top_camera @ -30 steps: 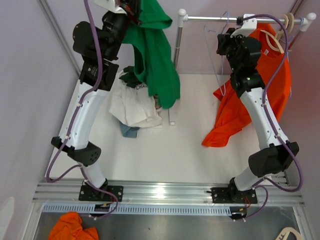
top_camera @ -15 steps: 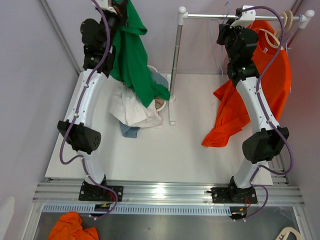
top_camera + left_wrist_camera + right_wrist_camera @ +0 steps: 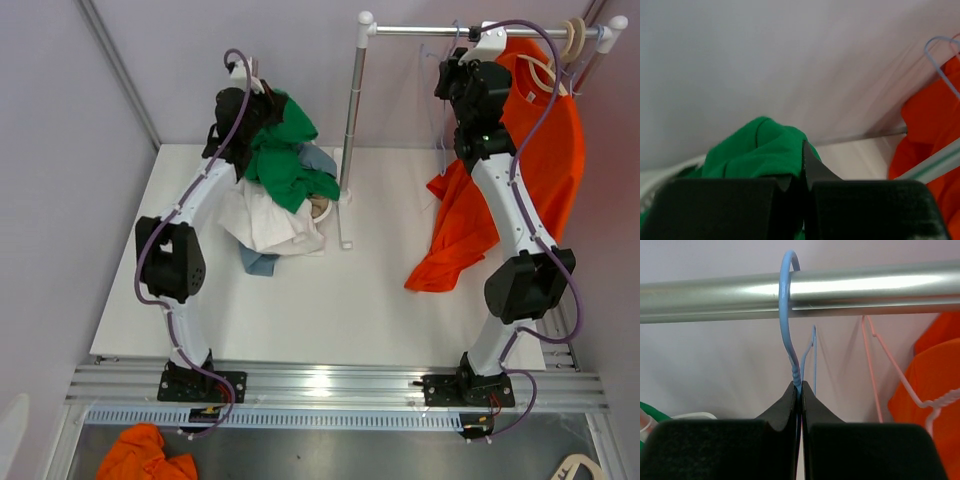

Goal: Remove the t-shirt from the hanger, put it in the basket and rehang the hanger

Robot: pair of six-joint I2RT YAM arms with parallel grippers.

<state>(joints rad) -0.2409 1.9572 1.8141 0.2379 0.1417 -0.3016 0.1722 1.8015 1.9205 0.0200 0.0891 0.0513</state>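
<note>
My left gripper [image 3: 262, 98] is shut on the green t-shirt [image 3: 288, 148], which hangs bunched over the clothes pile at the back left; in the left wrist view the green cloth [image 3: 760, 150] is pinched between the fingers. My right gripper [image 3: 458, 58] is shut on the neck of a bare light blue wire hanger [image 3: 790, 335], whose hook sits over the metal rail [image 3: 840, 287]. The rail also shows in the top view [image 3: 470, 32].
A pile of white and blue clothes [image 3: 270, 220] lies under the green shirt. An orange t-shirt [image 3: 510, 180] hangs on the rail at the right beside a pink hanger [image 3: 875, 370]. The rack's upright post [image 3: 350, 130] stands mid-back. Orange cloth [image 3: 150, 455] lies below the table.
My left arm has come down and forward with the green t-shirt, which now bunches over the pile. The right gripper has stayed by the rail with the hanger.
</note>
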